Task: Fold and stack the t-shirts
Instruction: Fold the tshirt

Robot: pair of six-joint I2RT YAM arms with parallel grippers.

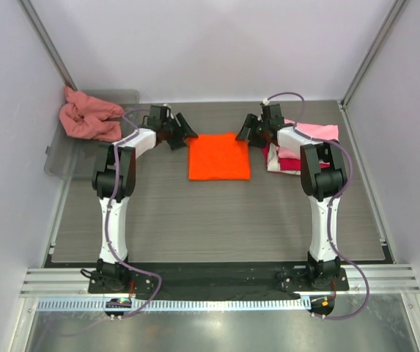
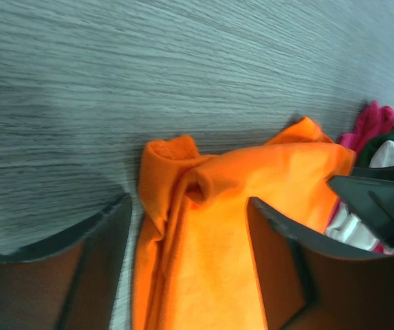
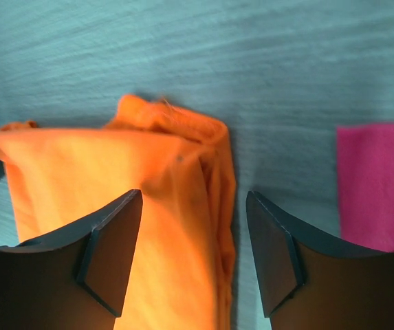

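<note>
Found the orange t-shirt (image 1: 219, 156) folded flat on the bench (image 1: 217, 220), in the middle of the frame. Found the left fingers (image 1: 181, 133) and the right fingers (image 1: 246, 130) at its top corners, both spread wide and gripping nothing. Saw a pink t-shirt (image 1: 318, 131) and a red t-shirt (image 1: 274, 158) stacked at the right, and a salmon t-shirt (image 1: 86, 117) bunched up in the tray (image 1: 63, 158) at the upper left. Judged the cloth soft, light and floppy, likely to fall open. Best pinched at the thick folded corners, through every layer. Read no words or labels anywhere.
</note>
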